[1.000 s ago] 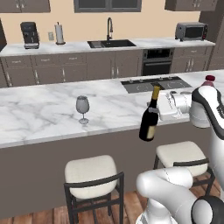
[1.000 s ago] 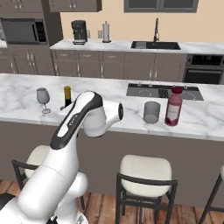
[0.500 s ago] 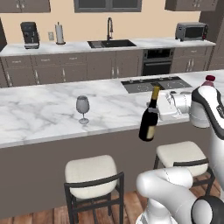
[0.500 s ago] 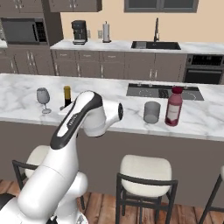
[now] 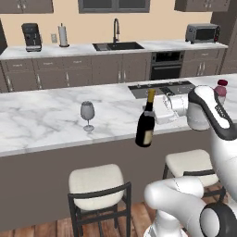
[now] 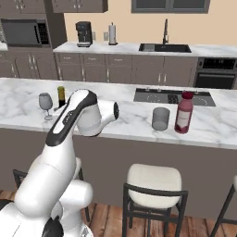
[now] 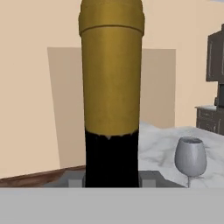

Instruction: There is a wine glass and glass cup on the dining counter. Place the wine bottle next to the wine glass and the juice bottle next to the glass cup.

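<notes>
1 tall dark glass wine bottle [image 5: 146, 120] is clamped at its neck by the gripper [image 5: 159, 110], over the marble dining counter's [image 5: 41, 122] front edge; swung wide, the clear stemmed wine glass [image 5: 87, 114] could be toppled.

Item count: one wine bottle [image 5: 147, 122], one juice bottle [image 6: 183, 112], one wine glass [image 5: 87, 113], one glass cup [image 6: 160, 119], one dining counter [image 5: 41, 120], three stools [image 5: 97, 183], one sink faucet [image 5: 115, 29]
</notes>
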